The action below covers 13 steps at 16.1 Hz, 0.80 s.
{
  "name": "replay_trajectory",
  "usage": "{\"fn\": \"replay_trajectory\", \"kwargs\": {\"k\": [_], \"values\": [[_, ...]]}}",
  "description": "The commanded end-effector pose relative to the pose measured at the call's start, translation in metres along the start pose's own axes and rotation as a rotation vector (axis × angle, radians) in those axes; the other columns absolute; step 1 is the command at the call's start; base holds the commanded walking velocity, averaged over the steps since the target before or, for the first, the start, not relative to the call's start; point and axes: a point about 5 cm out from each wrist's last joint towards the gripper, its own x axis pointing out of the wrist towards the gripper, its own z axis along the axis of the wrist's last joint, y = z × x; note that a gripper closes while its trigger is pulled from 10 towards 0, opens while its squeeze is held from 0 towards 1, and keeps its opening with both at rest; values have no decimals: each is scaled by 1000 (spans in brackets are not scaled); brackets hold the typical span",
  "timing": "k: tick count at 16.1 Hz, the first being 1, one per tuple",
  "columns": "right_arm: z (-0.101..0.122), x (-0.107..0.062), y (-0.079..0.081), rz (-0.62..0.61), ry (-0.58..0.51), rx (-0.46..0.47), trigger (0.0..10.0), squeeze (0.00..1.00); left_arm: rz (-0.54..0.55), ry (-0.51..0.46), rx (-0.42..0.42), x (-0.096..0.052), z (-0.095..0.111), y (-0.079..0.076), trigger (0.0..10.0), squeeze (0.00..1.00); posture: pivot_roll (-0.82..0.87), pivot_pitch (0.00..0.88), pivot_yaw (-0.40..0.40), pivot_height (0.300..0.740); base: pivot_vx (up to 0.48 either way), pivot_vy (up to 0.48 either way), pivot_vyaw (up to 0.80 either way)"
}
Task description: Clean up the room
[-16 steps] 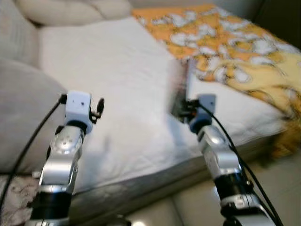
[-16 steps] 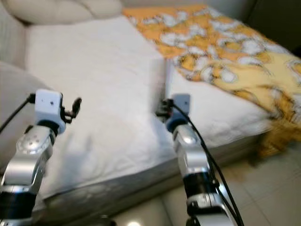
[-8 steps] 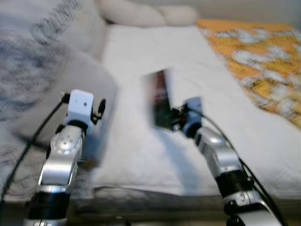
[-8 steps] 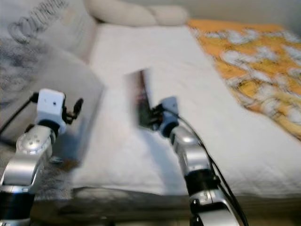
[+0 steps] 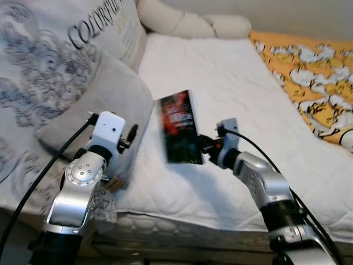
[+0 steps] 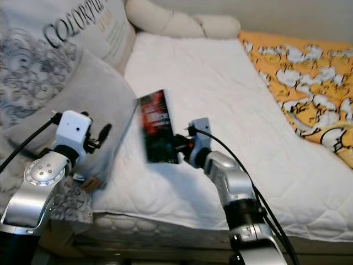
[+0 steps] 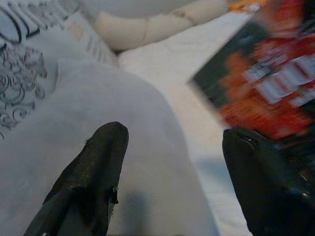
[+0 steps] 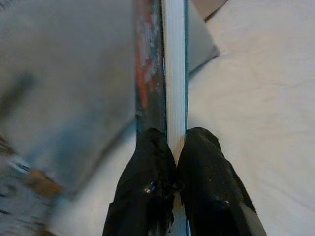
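A book (image 5: 179, 128) with a dark cover and red print is held upright above the white bed (image 5: 231, 83). My right gripper (image 5: 203, 144) is shut on its right edge, and the right wrist view looks along the book (image 8: 167, 69) edge-on between the two fingers (image 8: 147, 191). My left gripper (image 5: 132, 135) is raised over the grey pillow (image 5: 94, 105) to the left of the book. Its fingers (image 7: 93, 177) stand open with nothing between them, and the book (image 7: 266, 83) appears beyond them.
A large printed cushion (image 5: 49, 61) leans at the left behind the grey pillow. A long cream bolster (image 5: 193, 25) lies at the head of the bed. An orange and white quilt (image 5: 309, 72) covers the bed's right side. A mattress edge (image 5: 182, 226) runs below the arms.
The camera has swung left, bringing the pillows into view. My right gripper has carried the book leftward and its cover now faces me.
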Motion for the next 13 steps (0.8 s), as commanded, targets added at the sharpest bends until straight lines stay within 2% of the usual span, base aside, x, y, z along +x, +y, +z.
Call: {"fn": "replay_trajectory", "kwargs": {"k": [1, 3, 5, 6, 7, 9, 13], "values": [[18, -1, -6, -14, -47, 46, 10000, 0, -55, 13, -20, -3, 0, -3, 10000, 0, 85, 0, -71, 740, 0, 0, 0], [20, 2, -8, 6, -32, 128, 10000, 0, -125, 20, -24, -4, 1, -5, 10000, 0, 89, 0, -74, 740, 0, 0, 0], [11, 11, -9, 62, 87, 279, 10000, 0, -312, 71, -47, -13, 1, -9, 10000, 0, 107, 0, -75, 740, 0, 0, 0], [9, 13, -8, 84, 104, 315, 10000, 0, -359, 80, -33, -15, 1, -10, 10000, 0, 109, 0, -73, 740, 0, 0, 0], [3, 15, -13, 49, 137, 362, 10000, 0, -438, 113, -23, -20, 0, -13, 10000, 0, 116, 0, -69, 740, 0, 0, 0], [-3, 14, -21, 7, 141, 430, 10000, 0, -527, 151, 2, -30, -2, -16, 10000, 0, 130, 0, -59, 740, 0, 0, 0], [-10, 13, -29, -84, 167, 432, 10000, 0, -565, 181, 14, -41, 0, -16, 10000, 0, 167, 0, -55, 740, 0, 0, 0]]}}
